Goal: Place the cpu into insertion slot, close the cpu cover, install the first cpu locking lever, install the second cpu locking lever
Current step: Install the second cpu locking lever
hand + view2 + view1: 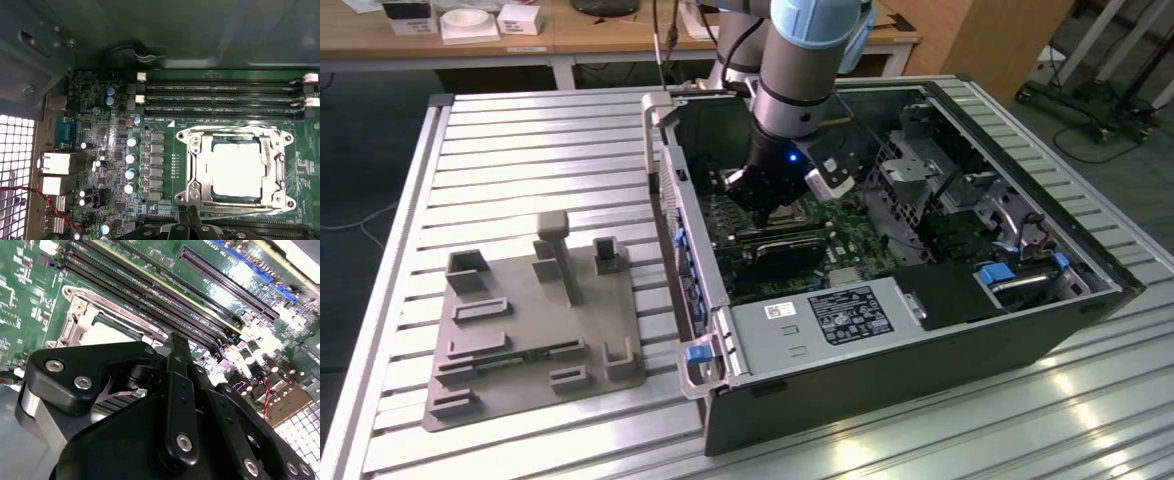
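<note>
Silvery cpu (236,169) sits socketed beside the tool (189,220).

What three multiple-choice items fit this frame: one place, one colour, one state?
1. In the exterior view, where is the gripper?
A. Inside the open computer case, over the motherboard
B. Over the grey fixture on the table
C. Above the wooden desk

2. What colour is the motherboard?
A. Blue
B. Green
C. Red

3. How does the cpu sit?
A. On the table outside the case
B. Tilted against a memory slot
C. Flat in its socket, the cpu cover lying down around it

Answers:
1 A: the gripper reaches down into the computer case.
2 B: the motherboard is green in both wrist views.
3 C: in the first wrist view, the cpu shows through the open centre of the cpu cover.
</note>
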Controlling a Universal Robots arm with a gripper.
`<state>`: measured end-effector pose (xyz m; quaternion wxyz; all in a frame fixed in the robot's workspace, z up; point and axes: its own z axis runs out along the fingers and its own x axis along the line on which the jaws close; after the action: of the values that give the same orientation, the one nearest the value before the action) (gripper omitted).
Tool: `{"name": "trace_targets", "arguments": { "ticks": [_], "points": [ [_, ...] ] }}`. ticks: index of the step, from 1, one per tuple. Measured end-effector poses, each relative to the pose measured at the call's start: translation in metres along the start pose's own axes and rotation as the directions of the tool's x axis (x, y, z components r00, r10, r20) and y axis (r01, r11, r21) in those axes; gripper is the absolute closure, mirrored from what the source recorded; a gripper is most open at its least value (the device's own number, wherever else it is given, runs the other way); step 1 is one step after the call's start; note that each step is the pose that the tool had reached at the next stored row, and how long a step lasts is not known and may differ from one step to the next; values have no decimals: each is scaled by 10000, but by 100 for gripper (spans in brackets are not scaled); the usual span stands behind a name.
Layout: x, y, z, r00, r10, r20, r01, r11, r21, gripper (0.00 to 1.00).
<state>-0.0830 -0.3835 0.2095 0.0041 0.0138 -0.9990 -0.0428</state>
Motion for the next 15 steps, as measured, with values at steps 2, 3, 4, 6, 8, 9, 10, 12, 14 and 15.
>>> {"name": "trace_targets", "arguments": {
  "ticks": [2, 3, 4, 6, 8, 9, 10, 12, 14, 15],
  "points": [
    [1, -1, 2, 9998, -190, -17, 190, 9998, -2, 90],
    [1, -2, 3, 9997, -236, -21, 236, 9997, -2, 90],
    [1, -3, 5, 9996, -269, -23, 269, 9996, -4, 90],
    [1, -6, 8, 9996, -298, -26, 298, 9996, -3, 90],
    [1, -8, 11, 9995, -303, -26, 303, 9995, -4, 90],
    [1, -11, 12, 9995, -303, -27, 303, 9995, -3, 90],
    [2, -13, 13, 9995, -302, -27, 302, 9995, -3, 90],
    [2, -18, 20, 9995, -302, -26, 302, 9995, -5, 90],
    [2, -24, 25, 9995, -302, -26, 302, 9995, -7, 90],
    [2, -26, 28, 9995, -302, -26, 302, 9995, -8, 90]
  ]
}}
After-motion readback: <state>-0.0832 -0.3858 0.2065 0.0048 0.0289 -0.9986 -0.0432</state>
